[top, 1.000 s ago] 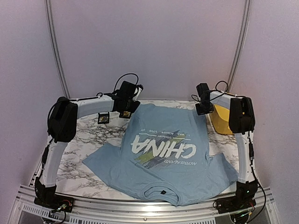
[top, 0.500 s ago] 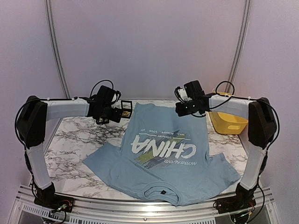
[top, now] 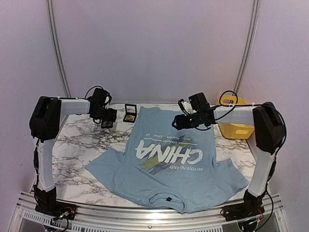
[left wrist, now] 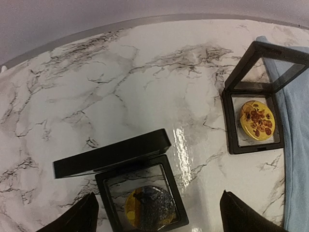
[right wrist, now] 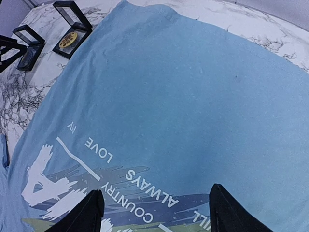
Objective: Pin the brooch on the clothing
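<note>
Both tools are wide open and empty: left tool (left wrist: 161,213) over the dark brooch (left wrist: 147,209) in its display case (left wrist: 105,193), right tool (right wrist: 154,212) over the soft T-shirt (right wrist: 193,96). The brooch is likely light and rigid; grip its rim.

Colour notes, tabletop.
Shirt (top: 166,176) light blue, white lettering, yellow-green streaks; table (left wrist: 120,72) white marble, dark veins; boxes (left wrist: 111,154) black; brooch (left wrist: 257,121) gold, red-brown flecks; bin (top: 237,129) yellow.

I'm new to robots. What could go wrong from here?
The left gripper hangs open over a small dark brooch in a framed box; its fingers might catch the frame or lid and shift the box instead. The T-shirt lies loose with the right gripper above it, not holding it, so pinning could bunch the cloth.
</note>
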Tool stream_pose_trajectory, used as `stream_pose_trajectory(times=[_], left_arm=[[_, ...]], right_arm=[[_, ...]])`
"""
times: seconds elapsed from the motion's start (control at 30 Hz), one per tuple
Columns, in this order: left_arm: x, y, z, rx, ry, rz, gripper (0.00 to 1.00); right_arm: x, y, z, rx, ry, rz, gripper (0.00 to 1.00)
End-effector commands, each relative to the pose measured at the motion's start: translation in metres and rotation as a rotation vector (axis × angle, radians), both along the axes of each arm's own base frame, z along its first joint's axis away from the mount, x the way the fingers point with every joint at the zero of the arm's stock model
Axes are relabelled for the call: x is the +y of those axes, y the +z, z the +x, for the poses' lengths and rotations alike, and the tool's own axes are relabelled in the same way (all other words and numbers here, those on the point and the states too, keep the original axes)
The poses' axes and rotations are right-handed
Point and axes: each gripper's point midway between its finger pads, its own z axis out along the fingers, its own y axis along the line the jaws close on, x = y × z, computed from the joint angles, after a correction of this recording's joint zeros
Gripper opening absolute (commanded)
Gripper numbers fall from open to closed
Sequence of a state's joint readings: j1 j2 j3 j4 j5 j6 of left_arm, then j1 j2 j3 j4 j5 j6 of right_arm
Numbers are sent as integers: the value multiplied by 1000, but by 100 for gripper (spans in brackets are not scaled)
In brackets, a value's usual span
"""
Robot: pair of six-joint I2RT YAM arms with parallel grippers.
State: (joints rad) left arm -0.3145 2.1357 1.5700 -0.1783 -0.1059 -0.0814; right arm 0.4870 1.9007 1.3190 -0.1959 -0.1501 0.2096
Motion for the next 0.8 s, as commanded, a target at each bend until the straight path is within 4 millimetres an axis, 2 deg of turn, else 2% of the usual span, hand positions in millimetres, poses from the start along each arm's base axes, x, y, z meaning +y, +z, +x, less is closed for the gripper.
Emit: stream_pose_trajectory(times=[0.0, 0.1, 0.23, 0.5, 0.77], left_arm=[[-5, -26, 5, 75, -25, 41, 88], [0, -33, 11, 88, 1, 73, 84], [2, -38, 10, 104, 11, 82, 81], [7, -59, -11, 175, 20, 80, 76], [7, -60, -7, 177, 19, 69, 58]], right_arm=[[9, 7, 10, -21, 10, 27, 70], [10, 8, 9, -22, 12, 28, 70], [10, 4, 8, -15, 17, 19, 70], [4, 2, 9, -18, 6, -16, 70], [2, 6, 10, -25, 0, -33, 70]])
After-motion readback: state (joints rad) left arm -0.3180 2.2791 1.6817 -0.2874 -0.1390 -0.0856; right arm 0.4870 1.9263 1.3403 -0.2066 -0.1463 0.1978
